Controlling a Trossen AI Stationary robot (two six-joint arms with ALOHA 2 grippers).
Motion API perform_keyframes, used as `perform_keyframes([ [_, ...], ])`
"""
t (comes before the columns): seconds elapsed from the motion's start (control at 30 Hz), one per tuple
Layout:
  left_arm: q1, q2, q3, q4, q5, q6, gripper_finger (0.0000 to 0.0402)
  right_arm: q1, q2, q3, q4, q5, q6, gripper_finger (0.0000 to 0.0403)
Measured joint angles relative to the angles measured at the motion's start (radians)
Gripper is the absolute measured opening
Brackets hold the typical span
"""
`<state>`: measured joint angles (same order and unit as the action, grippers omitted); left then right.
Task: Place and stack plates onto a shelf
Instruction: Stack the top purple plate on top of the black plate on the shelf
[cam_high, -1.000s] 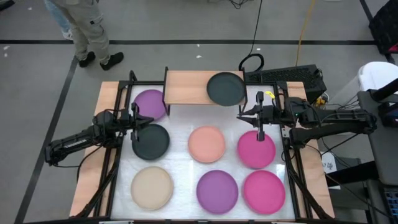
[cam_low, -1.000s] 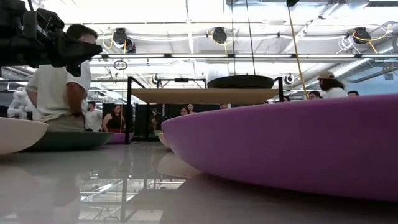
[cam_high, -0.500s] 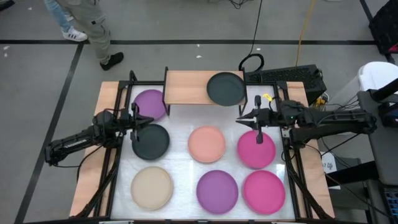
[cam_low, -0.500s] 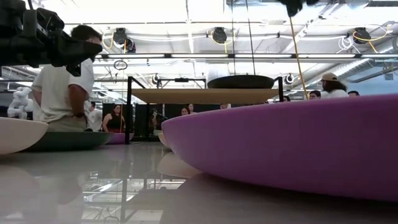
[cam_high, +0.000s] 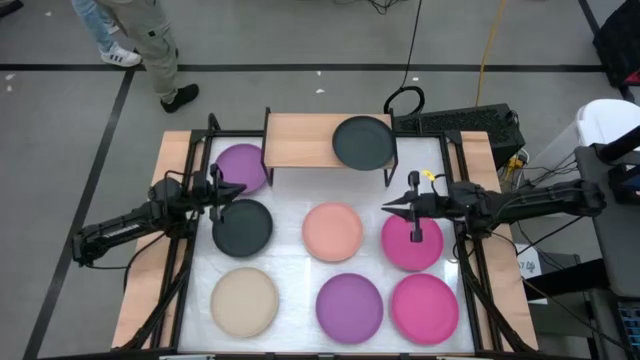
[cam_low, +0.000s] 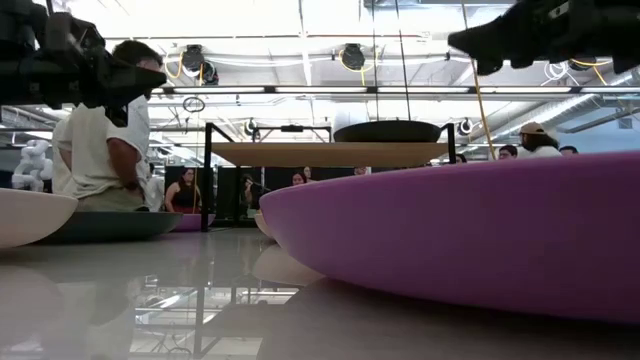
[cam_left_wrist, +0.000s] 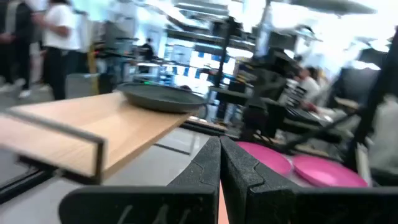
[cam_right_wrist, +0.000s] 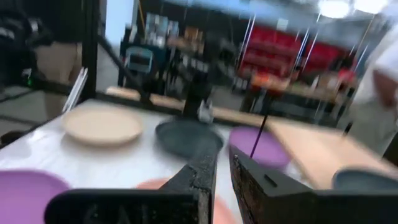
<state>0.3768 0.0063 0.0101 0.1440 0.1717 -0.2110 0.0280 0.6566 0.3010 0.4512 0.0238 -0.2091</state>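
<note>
The shelf (cam_high: 310, 141) stands at the table's far middle, with one black-grey plate (cam_high: 363, 142) resting flat on its right half. Seven plates lie flat on the white table: purple (cam_high: 243, 166), black-grey (cam_high: 242, 226), salmon (cam_high: 333, 231), magenta (cam_high: 412, 242), beige (cam_high: 245, 300), purple (cam_high: 350, 307), magenta (cam_high: 424, 308). My left gripper (cam_high: 236, 198) hovers over the table black-grey plate's far edge, shut and empty (cam_left_wrist: 219, 155). My right gripper (cam_high: 388, 206) hovers between the salmon and magenta plates, empty, with a narrow gap between its fingertips (cam_right_wrist: 222, 163).
A keyboard (cam_high: 460, 122) and cables lie at the far right behind the shelf. Black frame rails (cam_high: 185, 250) run along both sides of the table. A person (cam_high: 140, 50) walks on the floor beyond the far left corner.
My right gripper has come down, empty, and now shows at the top of the low view. The black-grey plate stays on the shelf.
</note>
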Motion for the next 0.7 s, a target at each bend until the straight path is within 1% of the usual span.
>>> perform_keyframes([
  [0.07,0.0,0.0,0.0,0.0,-0.033,-0.029,0.0004,0.0,-0.006,-0.037,0.078,0.0,-0.023,0.0027],
  [0.13,0.0,0.0,0.0,-0.001,-0.041,-0.023,0.0004,0.0,-0.013,-0.057,0.127,0.0,-0.047,0.0027],
  [0.23,0.0,0.003,0.028,-0.041,-0.067,0.008,0.0004,0.0,-0.022,-0.065,0.144,0.0,-0.062,0.0027],
  [0.33,0.0,0.037,0.098,-0.106,-0.121,0.033,0.0004,0.0,-0.03,-0.065,0.144,0.0,-0.064,0.0027],
  [0.5,0.0,0.185,0.276,-0.237,-0.158,0.124,0.0004,0.0,-0.03,-0.065,0.144,0.0,-0.064,0.0027],
  [0.7,-0.005,0.432,0.46,-0.361,-0.173,0.233,0.0004,0.0,-0.03,-0.065,0.166,0.003,-0.07,0.0027],
])
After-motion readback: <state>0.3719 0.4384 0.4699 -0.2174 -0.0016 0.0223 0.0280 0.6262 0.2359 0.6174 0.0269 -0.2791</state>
